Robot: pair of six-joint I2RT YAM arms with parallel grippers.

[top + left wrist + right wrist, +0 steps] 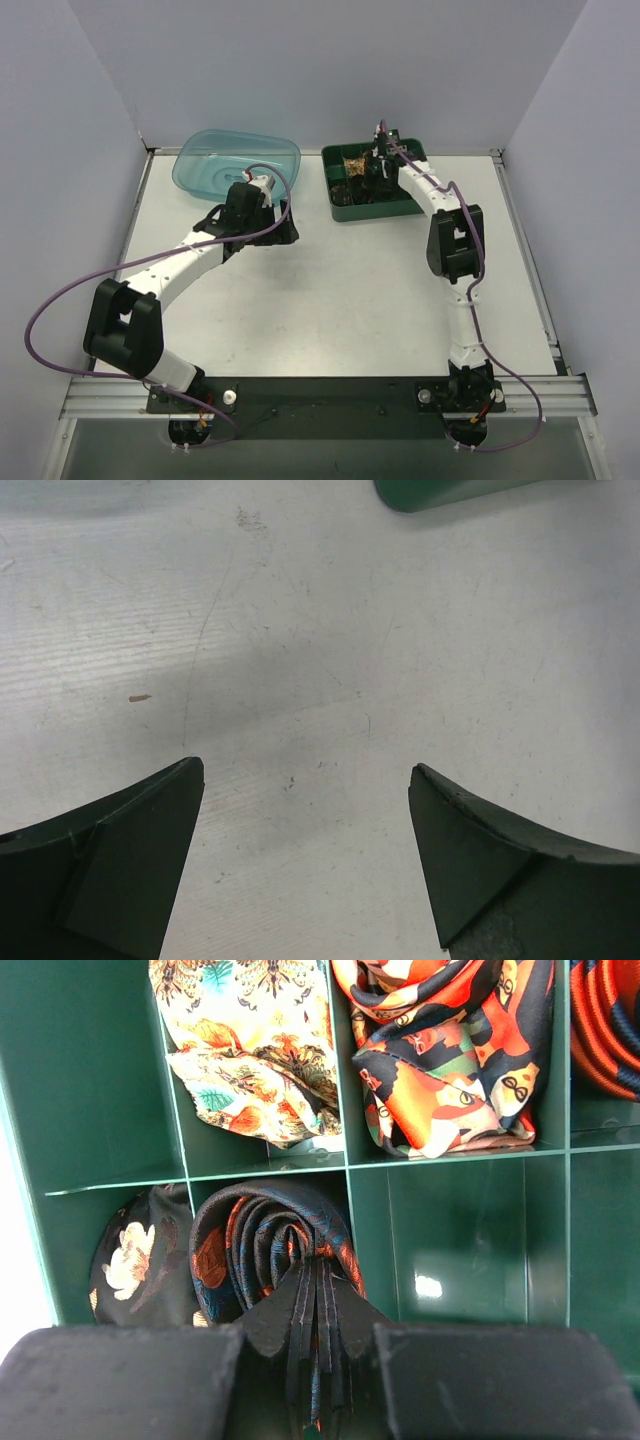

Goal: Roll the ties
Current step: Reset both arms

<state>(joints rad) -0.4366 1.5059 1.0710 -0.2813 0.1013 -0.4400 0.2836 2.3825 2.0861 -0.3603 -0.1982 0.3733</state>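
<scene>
The rolled black necktie with orange-red blotches (265, 1245) sat in the lower row's second compartment from the left of the green divided plastic tray (90, 1090), next to the one with a dark floral roll (135, 1260). The right gripper (312, 1355) was pinched together on the coil's near edge, folds caught between its jaws. Soft, light, probably slippery fabric: it looked apt to spring loose, so a hold across the whole coil would suit better. The left gripper (305, 780) hung spread wide over the white table (300, 630).

Overhead plus close wrist views; common tray (372, 214)
</scene>
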